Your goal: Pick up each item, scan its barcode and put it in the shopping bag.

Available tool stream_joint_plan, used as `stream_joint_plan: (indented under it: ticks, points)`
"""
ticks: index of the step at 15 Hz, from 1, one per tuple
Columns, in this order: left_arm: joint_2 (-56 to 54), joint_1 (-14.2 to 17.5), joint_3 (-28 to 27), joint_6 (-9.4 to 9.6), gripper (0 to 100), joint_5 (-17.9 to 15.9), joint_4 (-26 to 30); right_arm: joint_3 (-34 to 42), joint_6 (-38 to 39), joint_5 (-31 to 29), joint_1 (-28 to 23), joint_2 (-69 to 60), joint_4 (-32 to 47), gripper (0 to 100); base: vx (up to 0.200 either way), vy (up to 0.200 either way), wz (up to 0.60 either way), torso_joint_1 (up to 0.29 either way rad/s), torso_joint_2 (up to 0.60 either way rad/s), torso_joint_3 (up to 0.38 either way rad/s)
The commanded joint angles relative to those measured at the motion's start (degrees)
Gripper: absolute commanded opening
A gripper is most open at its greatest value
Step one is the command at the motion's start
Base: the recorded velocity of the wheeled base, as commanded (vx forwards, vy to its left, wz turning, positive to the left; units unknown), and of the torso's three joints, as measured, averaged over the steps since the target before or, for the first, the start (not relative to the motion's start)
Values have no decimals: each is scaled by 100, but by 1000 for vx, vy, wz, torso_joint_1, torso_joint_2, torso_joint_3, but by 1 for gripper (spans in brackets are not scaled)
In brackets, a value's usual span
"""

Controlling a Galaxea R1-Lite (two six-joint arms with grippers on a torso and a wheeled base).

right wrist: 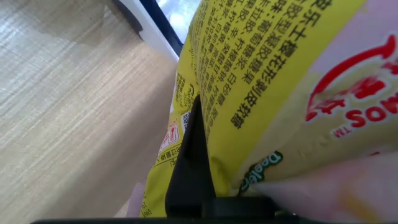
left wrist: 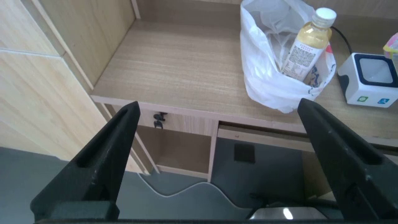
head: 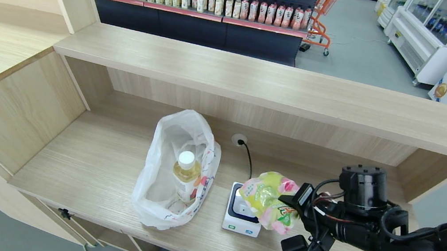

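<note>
Light wood checkout counter (head: 110,161), head view: a white plastic shopping bag (head: 154,168) stands open with a clear bottle of yellow drink (head: 186,169) upright inside. A white box scanner (head: 240,223) sits just beside it on the robot's right. The right gripper (head: 287,207) is clamped on a yellow-and-pink snack packet (head: 268,195) held over the scanner, so the bag lies to the packet's left.

Left wrist view: the left gripper (left wrist: 217,109) hangs with jaws released, off the counter's front edge.

Right wrist view: the packet's printed face is legible but not transcribed.

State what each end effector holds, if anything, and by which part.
The right end effector grips the yellow-and-pink snack bag by its right end, above the barcode scanner. The left end effector is open and holds nothing.
</note>
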Motion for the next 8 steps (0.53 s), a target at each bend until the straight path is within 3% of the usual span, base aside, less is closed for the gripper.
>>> stream_joint_plan:
  ticks: [1, 8]
  points:
    - [0, 1, 0, 0, 100, -2, -2, 99, 9, -18, 65, 109, -246, 0, 0, 0, 0, 0, 0, 0]
    - [0, 1, 0, -9, 100, -2, -2, 266, 132, -370, 197, 259, -791, 0, 0, 0, 0, 0, 0, 0]
